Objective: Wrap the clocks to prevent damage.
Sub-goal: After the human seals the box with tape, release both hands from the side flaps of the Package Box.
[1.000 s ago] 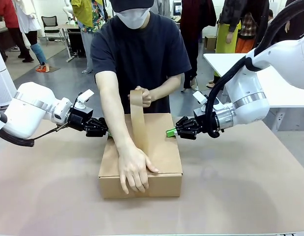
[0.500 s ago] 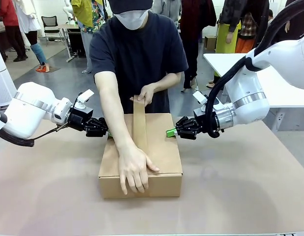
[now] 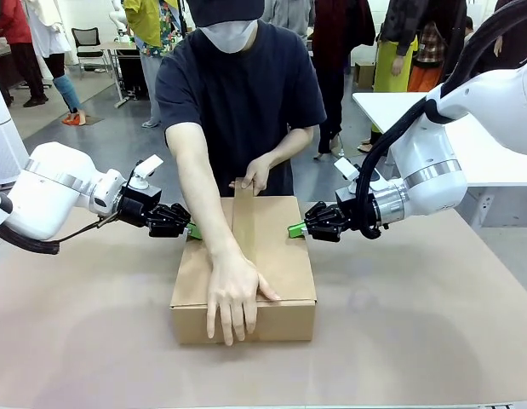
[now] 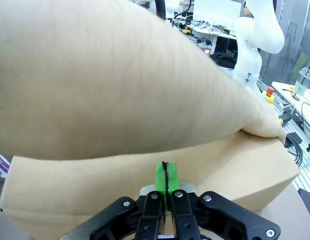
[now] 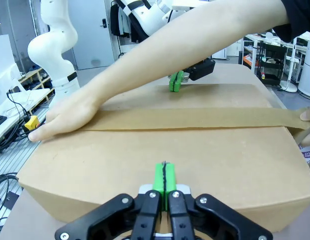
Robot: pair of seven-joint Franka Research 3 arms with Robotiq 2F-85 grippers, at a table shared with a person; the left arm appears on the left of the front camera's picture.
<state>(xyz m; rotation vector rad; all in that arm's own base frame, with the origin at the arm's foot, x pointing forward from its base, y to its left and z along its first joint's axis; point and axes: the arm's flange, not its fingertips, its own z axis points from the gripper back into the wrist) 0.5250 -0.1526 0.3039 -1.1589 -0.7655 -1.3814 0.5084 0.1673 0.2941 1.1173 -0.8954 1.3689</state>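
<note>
Jaws on the left gripper (image 3: 191,230) are pressed together, green pads touching, with nothing between them; their tips meet the top of the cardboard box (image 3: 284,256) at the left side near its far corner. In the left wrist view the same gripper (image 4: 165,175) shows its pads closed on the box's top, with the person's forearm (image 4: 109,75) crossing close above.

At the middle of the desk (image 3: 416,332) stands the closed box, with a strip of brown tape (image 3: 243,221) running along its top from front to back. One hand (image 3: 233,294) of the person lies flat on the near end of the strip, fingers hanging over the front edge. The other hand (image 3: 254,175) holds the far end of the tape at the back edge of the box.

On the right, the right gripper (image 3: 295,229) also has its jaws shut, empty, the tips touching the top of the box at the right side near its far corner. Its wrist view shows the closed pads (image 5: 165,182) against the box, the tape (image 5: 195,119) lying across the lid beyond, and the left gripper (image 5: 176,80) at the opposite side.

No clock can be seen.
</note>
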